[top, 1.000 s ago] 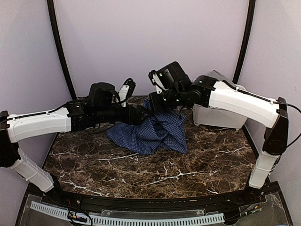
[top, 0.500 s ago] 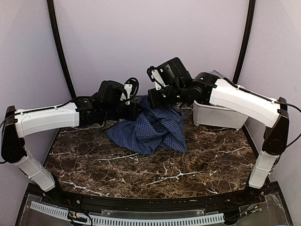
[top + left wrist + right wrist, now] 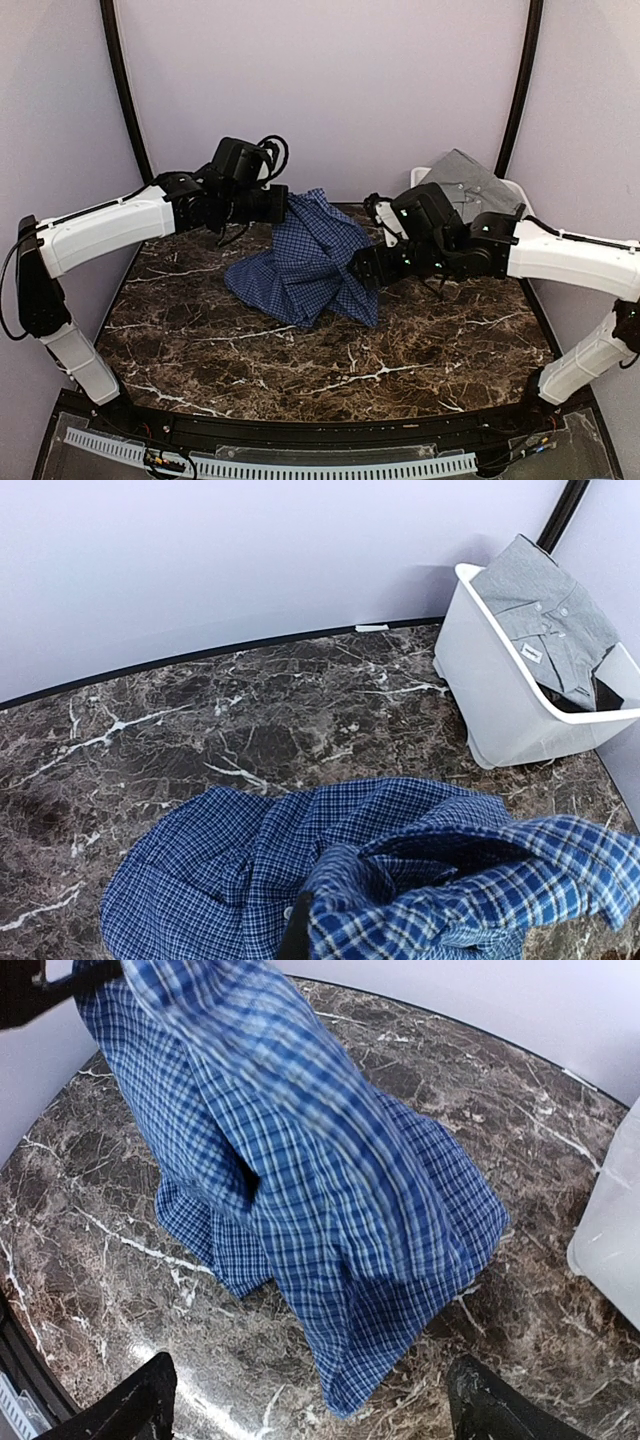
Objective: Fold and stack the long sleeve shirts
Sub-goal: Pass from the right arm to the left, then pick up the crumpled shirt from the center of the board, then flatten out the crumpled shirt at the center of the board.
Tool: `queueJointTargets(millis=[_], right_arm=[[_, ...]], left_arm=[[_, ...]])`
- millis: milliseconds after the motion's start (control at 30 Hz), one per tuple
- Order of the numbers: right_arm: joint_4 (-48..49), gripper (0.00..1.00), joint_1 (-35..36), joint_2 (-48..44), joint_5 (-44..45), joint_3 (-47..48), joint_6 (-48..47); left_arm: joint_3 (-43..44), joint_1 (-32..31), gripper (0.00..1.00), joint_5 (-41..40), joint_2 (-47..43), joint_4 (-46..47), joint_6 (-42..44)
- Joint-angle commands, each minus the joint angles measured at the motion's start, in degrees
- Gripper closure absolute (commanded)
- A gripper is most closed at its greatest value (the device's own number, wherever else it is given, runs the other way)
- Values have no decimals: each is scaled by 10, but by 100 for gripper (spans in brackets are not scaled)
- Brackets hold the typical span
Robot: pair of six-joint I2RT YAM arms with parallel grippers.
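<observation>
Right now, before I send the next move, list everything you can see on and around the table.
blue checked shirt: one, navy-blue with a fine check, crumpled at the table's middle, its far end lifted off the surface
grey shirt: one, plain grey, in the bin, sticking up over its rim
white plastic bin: one, white, far right corner of the table
marble table: one, dark brown with white veins, under everything
left hand: one, black, shut on the raised end of the blue checked shirt
right hand: one, black, open, low at the shirt's right side, holding nothing
</observation>
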Motion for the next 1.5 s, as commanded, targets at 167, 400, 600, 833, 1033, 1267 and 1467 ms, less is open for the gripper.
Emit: queueJointTargets(millis=[167, 400, 600, 833, 1033, 1267, 1467], right_arm=[[158, 18, 2, 10, -1, -125, 41], [215, 32, 3, 107, -7, -81, 65], [99, 87, 5, 135, 114, -3, 90], [-9, 100, 5, 97, 248, 194, -40], [-6, 100, 8, 69, 239, 370, -193], [-14, 100, 42, 66, 182, 532, -303], [5, 100, 42, 84, 167, 598, -329]], left_arm=[[41, 20, 100, 12, -2, -33, 6], [39, 21, 100, 17, -8, -32, 6], [39, 21, 100, 1, -39, -33, 24], [50, 21, 100, -8, -136, -7, 123], [118, 20, 100, 57, -212, 7, 221], [180, 20, 100, 197, -268, 35, 268], [239, 19, 100, 177, -254, 46, 260]])
